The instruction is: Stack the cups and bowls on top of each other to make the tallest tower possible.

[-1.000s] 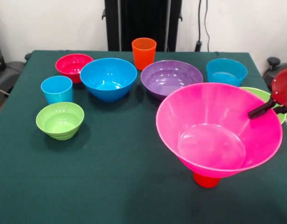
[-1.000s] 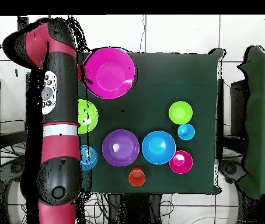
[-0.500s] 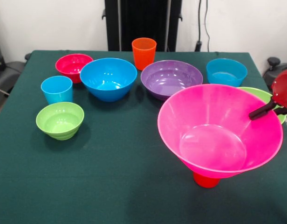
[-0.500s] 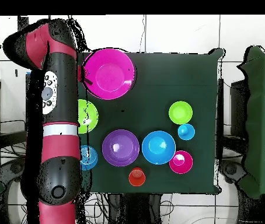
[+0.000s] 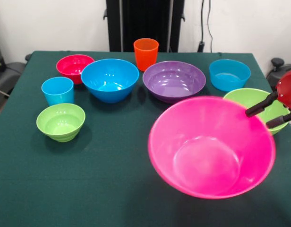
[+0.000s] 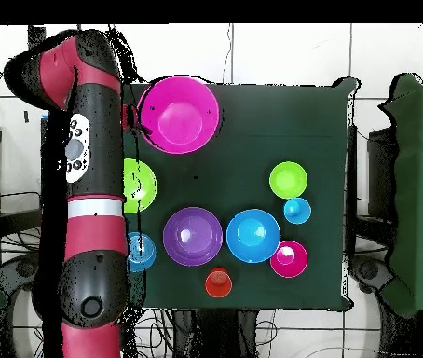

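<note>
While hot pink bowl (image 5: 211,146) sat at table's near right corner in front view, we saw gripper (image 5: 267,113) just beside its right rim, two fingers spread, holding nothing; lime green bowl (image 5: 257,102) just behind.

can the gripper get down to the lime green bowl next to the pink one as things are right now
Probably yes. The gripper sits at the hot pink bowl, fingers apart, one black finger reaching over its rim. The hot pink bowl crowds the green bowl's near side, but from above only the robot's arm covers part of it.
</note>
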`<action>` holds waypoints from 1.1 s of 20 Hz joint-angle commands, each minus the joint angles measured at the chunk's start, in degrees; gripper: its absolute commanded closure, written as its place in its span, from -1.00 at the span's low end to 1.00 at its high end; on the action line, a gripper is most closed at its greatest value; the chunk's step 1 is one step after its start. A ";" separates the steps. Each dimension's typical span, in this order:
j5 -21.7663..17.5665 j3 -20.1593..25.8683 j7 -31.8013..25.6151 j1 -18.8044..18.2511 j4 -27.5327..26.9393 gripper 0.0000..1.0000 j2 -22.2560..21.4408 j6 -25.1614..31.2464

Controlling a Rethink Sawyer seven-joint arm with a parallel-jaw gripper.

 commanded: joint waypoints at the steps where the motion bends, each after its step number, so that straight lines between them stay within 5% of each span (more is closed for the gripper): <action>1: 1.43 -0.42 -11.67 -1.99 -1.61 -1.00 -0.31 1.80; 22: 2.60 -2.31 -14.28 -2.32 -2.23 -1.00 -0.79 2.02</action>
